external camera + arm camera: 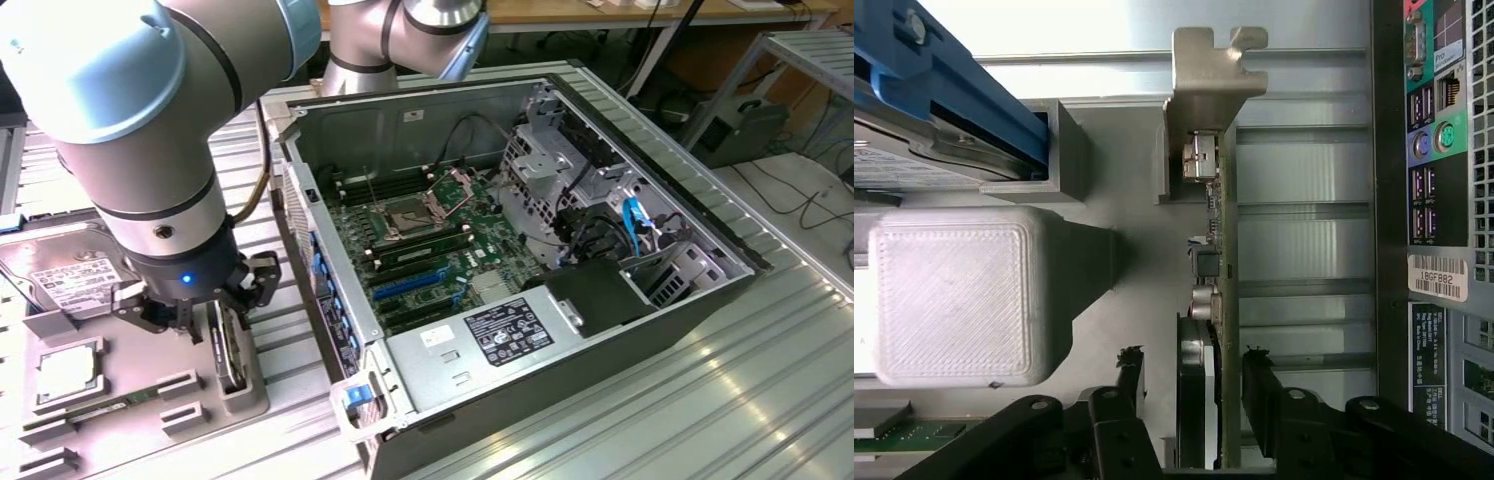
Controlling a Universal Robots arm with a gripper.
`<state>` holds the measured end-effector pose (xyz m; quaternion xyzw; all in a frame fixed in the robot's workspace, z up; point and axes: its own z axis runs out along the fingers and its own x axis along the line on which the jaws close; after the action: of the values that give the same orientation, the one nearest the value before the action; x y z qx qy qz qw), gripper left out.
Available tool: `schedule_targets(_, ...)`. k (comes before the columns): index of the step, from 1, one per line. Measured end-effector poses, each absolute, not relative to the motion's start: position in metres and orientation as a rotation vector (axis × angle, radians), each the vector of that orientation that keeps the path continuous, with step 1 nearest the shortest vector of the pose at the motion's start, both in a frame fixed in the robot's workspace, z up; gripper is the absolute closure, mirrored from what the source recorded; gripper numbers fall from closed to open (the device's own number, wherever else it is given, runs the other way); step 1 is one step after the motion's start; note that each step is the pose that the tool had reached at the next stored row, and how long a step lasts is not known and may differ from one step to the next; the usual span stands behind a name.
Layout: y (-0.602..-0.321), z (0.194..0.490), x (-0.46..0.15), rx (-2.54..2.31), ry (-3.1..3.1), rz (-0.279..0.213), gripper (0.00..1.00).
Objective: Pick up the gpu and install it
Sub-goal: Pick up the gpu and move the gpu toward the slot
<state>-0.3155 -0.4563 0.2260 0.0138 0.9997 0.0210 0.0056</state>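
We are seeing the gripper (220,335) hanging low over the gpu (230,362), which is standing on its edge in a grey holder (254,395), just beside the open computer case (400,130), on the exterior view's left. Its fingers (1126,385) are standing apart, one on each side of the gpu, not clamping it.

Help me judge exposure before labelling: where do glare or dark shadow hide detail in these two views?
Exterior view: glare streaks the ribbed table; the computer case interior is evenly lit. Wrist view: the table beyond the gpu washes out white, while the hand shows dark, nearly silhouetted.
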Motion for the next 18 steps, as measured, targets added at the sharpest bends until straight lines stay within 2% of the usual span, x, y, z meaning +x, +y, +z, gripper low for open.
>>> schedule_targets(2,-0.4563,0.226,-0.3155,0.043,3.129,0.066,0.59)
schedule_targets(4,-0.4563,0.226,-0.3155,0.043,3.129,0.066,0.59)
schedule_targets(5,-0.4563,0.226,-0.3155,0.043,3.129,0.066,0.65)
schedule_targets(14,-0.4571,0.2261,-0.3139,0.043,3.13,0.067,0.65)
schedule_targets(16,-0.4571,0.226,-0.3138,0.043,3.13,0.066,0.67)
schedule_targets(17,-0.4571,0.2261,-0.3138,0.043,3.13,0.066,0.72)
schedule_targets(18,-0.4571,0.2261,-0.3138,0.043,3.13,0.066,0.72)
